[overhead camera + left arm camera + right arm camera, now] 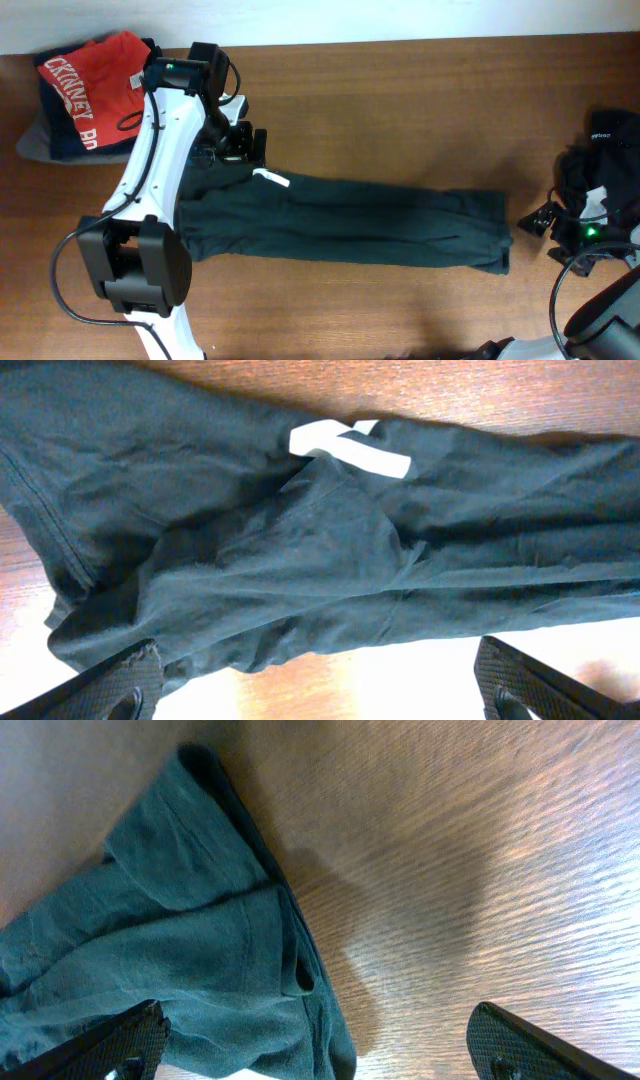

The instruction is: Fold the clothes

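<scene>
Garment: dark grey-green shirt lies rumpled and stretched lengthwise across the table, with a white tag near its left end.
Left gripper: jaws spread wide over the tagged end, gripping nothing.
Right gripper: jaws spread wide at the opposite end's edge, empty.
Other clothes: dark heap at the right edge; red shirt in the far left corner.

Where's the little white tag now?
In the overhead view, the small white fabric tag sits on the dark grey-green garment near its left end, beside the left end effector.
</scene>
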